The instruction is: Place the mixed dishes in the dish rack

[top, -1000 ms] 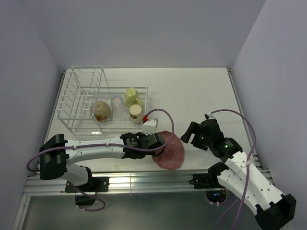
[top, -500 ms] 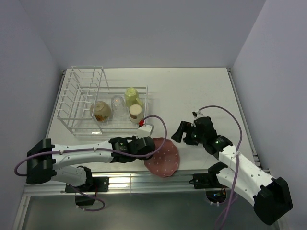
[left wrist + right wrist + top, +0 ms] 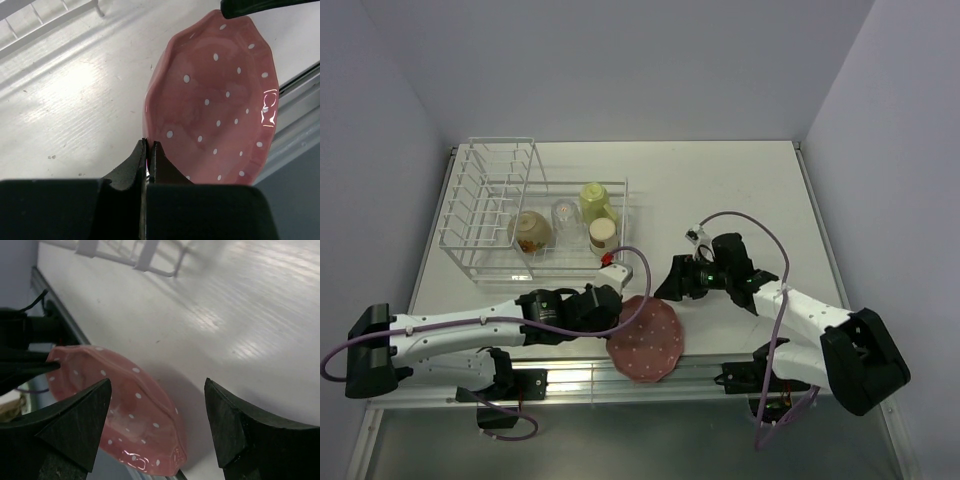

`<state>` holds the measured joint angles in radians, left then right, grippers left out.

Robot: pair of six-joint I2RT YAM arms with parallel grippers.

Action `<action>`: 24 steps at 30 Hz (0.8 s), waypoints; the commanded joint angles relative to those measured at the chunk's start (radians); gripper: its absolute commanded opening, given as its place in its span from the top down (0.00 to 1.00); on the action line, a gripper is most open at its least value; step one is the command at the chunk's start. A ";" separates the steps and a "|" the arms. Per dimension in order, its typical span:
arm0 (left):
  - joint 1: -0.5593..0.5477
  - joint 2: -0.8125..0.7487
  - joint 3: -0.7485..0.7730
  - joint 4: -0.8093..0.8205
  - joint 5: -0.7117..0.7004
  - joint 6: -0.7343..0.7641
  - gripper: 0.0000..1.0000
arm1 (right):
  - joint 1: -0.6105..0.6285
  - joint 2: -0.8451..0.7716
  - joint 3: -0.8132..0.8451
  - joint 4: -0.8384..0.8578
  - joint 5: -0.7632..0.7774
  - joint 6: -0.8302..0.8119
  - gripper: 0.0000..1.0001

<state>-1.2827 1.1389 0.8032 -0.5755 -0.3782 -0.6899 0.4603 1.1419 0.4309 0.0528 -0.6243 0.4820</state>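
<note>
Near the bottom centre of the overhead view, what keeps the pink white-dotted plate (image 3: 646, 340) where it is?
— The left gripper (image 3: 148, 159) has its two fingers closed on the plate's near rim, with only the thin edge between them. The plate looks tilted and part of it pokes out past the table (image 3: 720, 190) at its front edge. That is probably what let the fingers get under the rim.

And the other hand?
— The right gripper (image 3: 157, 385) is spread wide and carries nothing. Its wrist view shows the plate low in the frame, between the two dark fingers. It sits by the plate's far rim, though contact cannot be made out. It seems set to steady or take over the plate.

Where are the other dishes?
— In the upper left of the overhead view stands the dish rack (image 3: 485, 160). Its low basket holds the cream bowl (image 3: 530, 231), clear glass tumbler (image 3: 565, 214), pale yellow-green mug (image 3: 595, 200) and small cream-topped cup (image 3: 603, 234). The tall slotted end has no plate yet, so the plate is likely bound there.
</note>
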 commanded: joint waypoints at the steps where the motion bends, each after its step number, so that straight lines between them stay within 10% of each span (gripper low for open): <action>1: 0.023 -0.073 -0.001 0.072 0.033 0.035 1.00 | -0.002 0.035 -0.044 0.233 -0.187 -0.008 0.18; 24: 0.059 -0.179 -0.027 0.095 0.117 0.090 1.00 | 0.184 0.383 -0.129 0.818 -0.384 0.214 0.37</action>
<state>-1.2270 1.0100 0.7498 -0.6235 -0.2863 -0.5861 0.5964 1.4944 0.3016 0.7082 -0.9440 0.6441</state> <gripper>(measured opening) 0.036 0.640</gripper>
